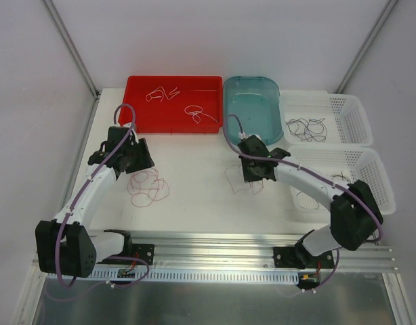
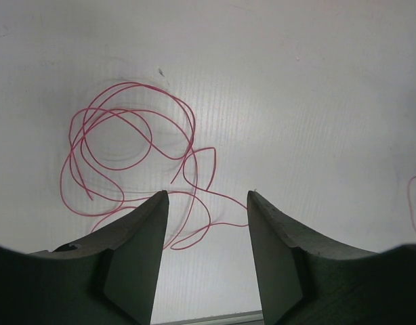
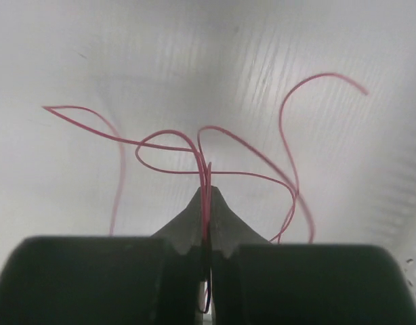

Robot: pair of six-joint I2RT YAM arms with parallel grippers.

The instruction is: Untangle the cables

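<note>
Red and hair-thin, one loose coil [image 2: 127, 128] of cable lies on the white worktop [image 2: 316, 101], left of centre in the top view. It sits just ahead of my left hand [image 2: 208, 198], whose fingers stand half spread and hold nothing. Right of centre, my right hand [image 3: 206, 193] is pressed together, pinching another red strand [image 3: 206, 172] where its runs meet. I judge these cables near weightless, limp yet springy, and apt to snag on their own loops. A pinch close to a free end should serve best. No brand, label or writing is readable.
</note>
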